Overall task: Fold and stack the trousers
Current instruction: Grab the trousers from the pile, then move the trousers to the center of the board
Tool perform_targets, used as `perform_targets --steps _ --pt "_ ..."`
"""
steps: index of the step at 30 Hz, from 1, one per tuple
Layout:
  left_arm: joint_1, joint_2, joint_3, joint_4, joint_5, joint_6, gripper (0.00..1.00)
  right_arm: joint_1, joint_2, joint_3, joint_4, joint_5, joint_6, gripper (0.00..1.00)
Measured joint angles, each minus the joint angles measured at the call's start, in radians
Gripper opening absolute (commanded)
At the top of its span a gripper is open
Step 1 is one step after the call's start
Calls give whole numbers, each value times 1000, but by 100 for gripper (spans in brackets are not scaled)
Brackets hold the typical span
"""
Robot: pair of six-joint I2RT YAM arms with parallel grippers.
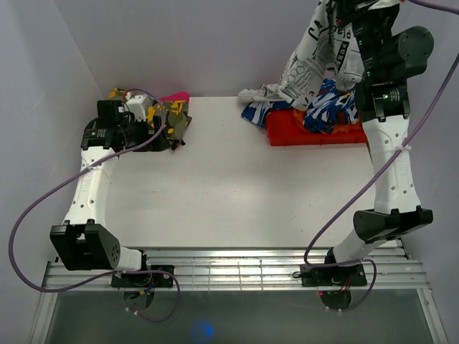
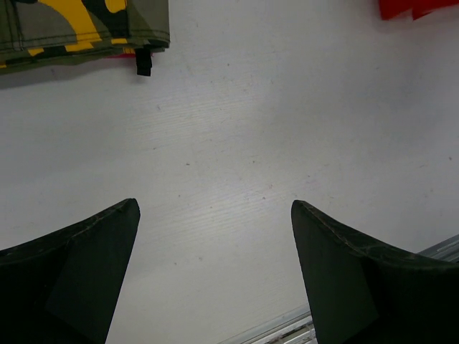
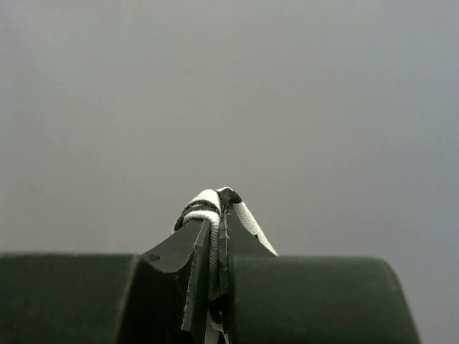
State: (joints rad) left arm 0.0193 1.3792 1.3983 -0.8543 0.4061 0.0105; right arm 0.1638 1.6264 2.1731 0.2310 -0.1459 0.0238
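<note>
The trousers [image 1: 315, 61], white cloth with black newspaper print, hang from my raised right gripper [image 1: 343, 8] at the top right, their lower end trailing onto the table's far edge. In the right wrist view the right gripper [image 3: 217, 215] is shut on a fold of the trousers [image 3: 208, 198], with only a grey wall behind. My left gripper [image 1: 163, 129] is at the far left; in the left wrist view it [image 2: 215, 208] is open and empty above the white table [image 2: 251, 143].
A red bin [image 1: 301, 129] at the far right holds a blue-and-white patterned garment [image 1: 331, 107]. A yellow-green camouflage garment [image 1: 174, 115] lies at the far left and also shows in the left wrist view [image 2: 79, 29]. A metal rail [image 1: 237, 269] runs along the near edge.
</note>
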Motion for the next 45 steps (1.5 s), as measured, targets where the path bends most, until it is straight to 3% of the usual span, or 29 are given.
perform_targets --steps 6,14,21,27,29,30,31,34,36,38,39,44,45 --pt "123 -1 101 5 126 -64 98 207 -90 -42 4 -72 -65 8" --pt "261 -1 140 10 338 -134 98 442 -63 -31 5 -80 -101 8" --pt "380 -17 134 56 475 -225 98 710 110 29 80 -18 -164 8" --pt "578 -34 87 153 638 -327 98 898 393 193 229 94 -310 8" --pt "597 -39 86 159 655 -280 98 931 251 -96 303 148 -344 8" --pt "595 -48 82 155 659 -224 98 910 62 -378 299 178 -341 8" --pt "594 -53 81 147 658 -172 98 854 -127 -638 287 212 -322 8" --pt "578 -61 50 130 637 -72 98 718 -453 -1073 238 153 -347 8" --pt "541 -64 13 101 607 0 98 565 -645 -1341 153 110 -391 8" --pt "481 -64 -27 75 564 65 98 435 -705 -1508 64 53 -477 11" --pt "444 -63 -48 63 538 97 98 400 -698 -1554 31 28 -518 22" --pt "292 -55 -118 14 437 215 96 232 -592 -1629 -184 -57 -731 51" --pt "274 -51 -126 8 422 230 95 202 -587 -1622 -214 -61 -766 65"
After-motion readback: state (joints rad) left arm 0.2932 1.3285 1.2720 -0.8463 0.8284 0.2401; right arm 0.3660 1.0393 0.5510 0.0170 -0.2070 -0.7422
